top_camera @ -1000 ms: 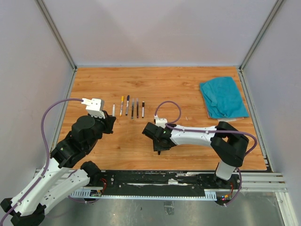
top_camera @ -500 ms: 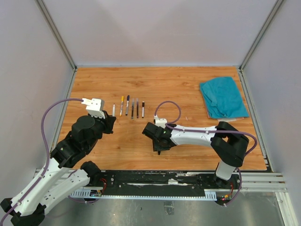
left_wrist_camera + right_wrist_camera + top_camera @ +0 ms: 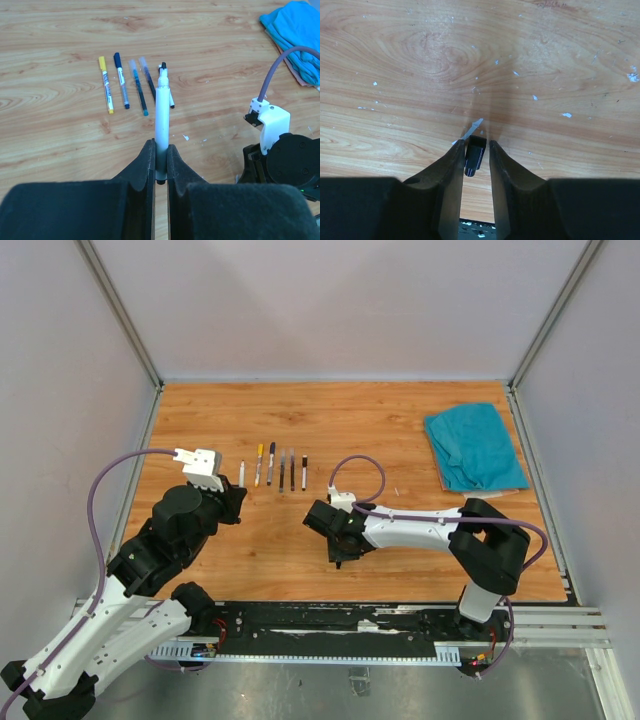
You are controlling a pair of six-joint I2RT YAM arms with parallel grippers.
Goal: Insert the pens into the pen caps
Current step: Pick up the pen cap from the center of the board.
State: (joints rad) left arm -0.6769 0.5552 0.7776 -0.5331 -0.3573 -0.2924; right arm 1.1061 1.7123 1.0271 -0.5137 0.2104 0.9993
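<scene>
- The right gripper [image 3: 476, 159] points down at the wooden table [image 3: 400, 420], near the front edge. A small black pen cap [image 3: 475, 154] lies on the wood between its fingers [image 3: 451, 172].
- The jaws stand narrowly around the cap. One finger is at its side and a thin gap shows at the other, so I cannot tell whether they pinch it yet.
- To the left and a little farther back, the left gripper [image 3: 160, 159] is clamped tight on the rear end of a white-grey pen [image 3: 161, 120]. The pen sticks straight out ahead of the fingertips, above the table.
- Just beyond that pen's tip, five more pens [image 3: 281, 468] lie side by side in a row. They include one with a yellow end [image 3: 106, 92] and one with a dark blue end [image 3: 121, 82].
- At the far right lies a crumpled teal cloth [image 3: 475, 445], well apart from the pens.
</scene>
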